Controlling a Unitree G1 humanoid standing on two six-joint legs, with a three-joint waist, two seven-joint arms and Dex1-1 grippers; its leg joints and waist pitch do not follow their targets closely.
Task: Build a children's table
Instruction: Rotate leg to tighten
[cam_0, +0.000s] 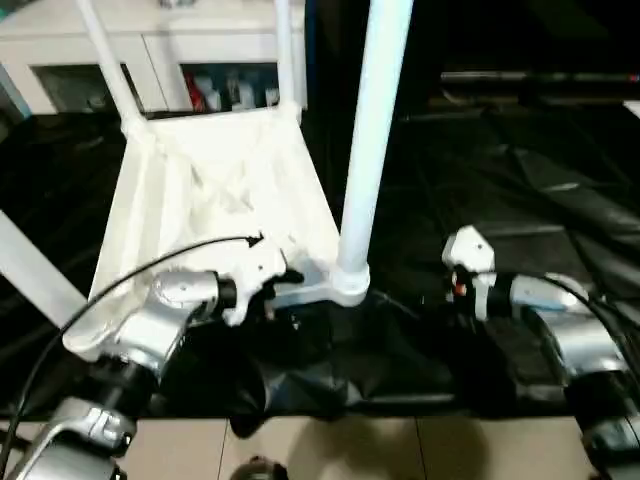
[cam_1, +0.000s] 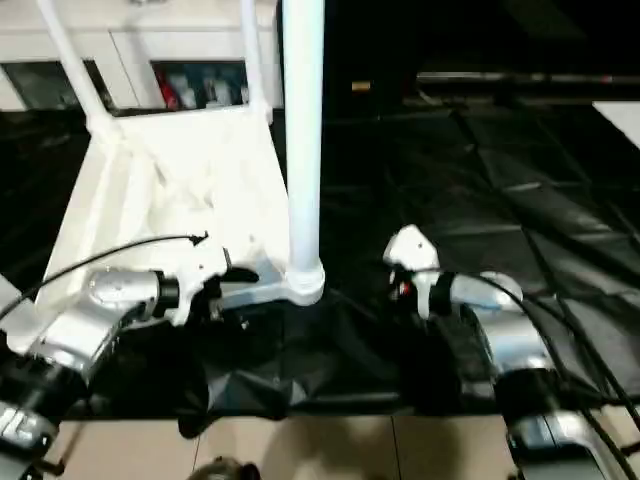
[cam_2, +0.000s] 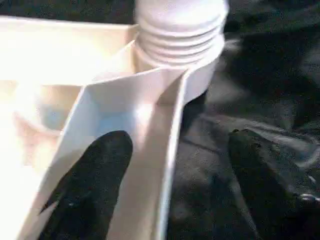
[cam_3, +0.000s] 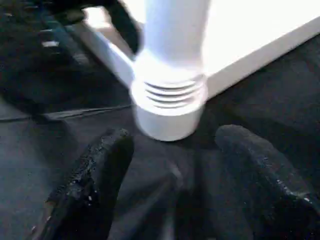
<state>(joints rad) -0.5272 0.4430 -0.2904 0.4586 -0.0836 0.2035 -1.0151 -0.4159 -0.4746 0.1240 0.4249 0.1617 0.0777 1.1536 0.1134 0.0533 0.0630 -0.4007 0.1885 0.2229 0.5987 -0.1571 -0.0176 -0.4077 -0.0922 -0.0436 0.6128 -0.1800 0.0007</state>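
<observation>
Tabletop (cam_0: 215, 185) upside down on work table (cam_0: 520, 190), legs (cam_0: 375, 130) upright in corner sockets (cam_0: 350, 283)

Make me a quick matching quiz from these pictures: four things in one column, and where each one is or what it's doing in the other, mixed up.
1. tabletop
2. near leg
3. left gripper
4. right gripper

A. open, astride the tabletop's side wall
B. standing upright in a corner socket
C. open, off the table parts, facing the socket
D. lying upside down on the black cloth

Pairs: 1-D, 2-B, 3-A, 4-C
</observation>
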